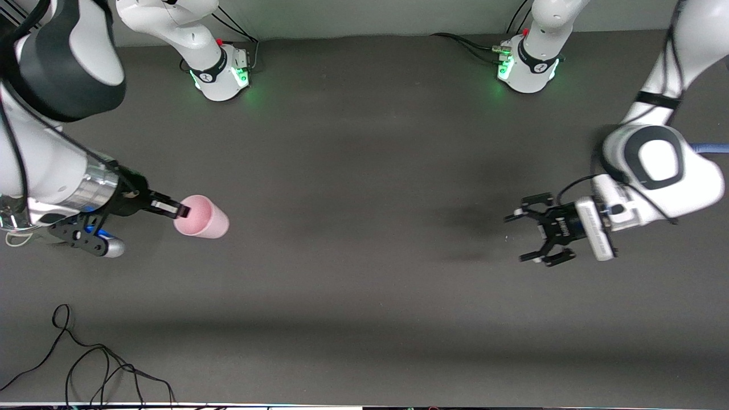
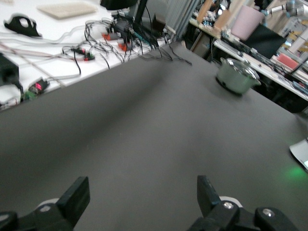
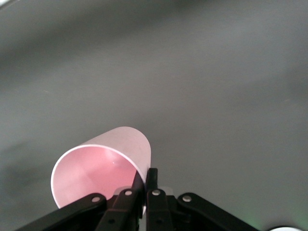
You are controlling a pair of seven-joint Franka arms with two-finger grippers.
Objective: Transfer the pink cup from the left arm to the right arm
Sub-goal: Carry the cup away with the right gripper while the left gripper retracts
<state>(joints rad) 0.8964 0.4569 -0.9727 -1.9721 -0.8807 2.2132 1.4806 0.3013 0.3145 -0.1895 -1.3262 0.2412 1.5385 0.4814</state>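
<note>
Pinching rim of one pink cup (image 1: 201, 216): right gripper (image 1: 181, 209), toward right arm's end of table, fingers clamped on cup wall, cup tipped on side, mouth toward wrist camera; whether cup rests on table unclear. Left gripper (image 1: 517, 238) over bare table (image 1: 364, 171), fingers spread, empty. No readable writing.
</note>
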